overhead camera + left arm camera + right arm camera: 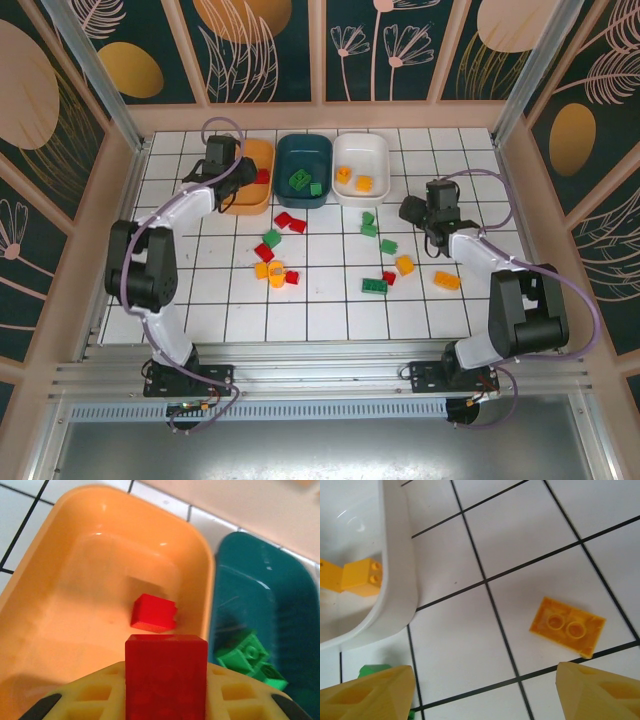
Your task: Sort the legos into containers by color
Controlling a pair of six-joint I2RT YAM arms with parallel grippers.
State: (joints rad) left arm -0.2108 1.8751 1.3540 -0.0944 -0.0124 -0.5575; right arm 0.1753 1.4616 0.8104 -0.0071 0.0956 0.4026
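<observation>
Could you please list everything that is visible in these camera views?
Shallow plastic tubs: three; orange tub, dark teal tub, white tub; row at far side.
Small plastic bricks in tubs: five; one red brick in orange, two green bricks in teal, two yellow bricks in white.
Loose bricks: about fourteen; red, green, yellow; on the white tiled table.
Left arm: one; jaws shut on held red brick above orange tub.
Right arm: one; jaws open over tiles beside white tub.
</observation>
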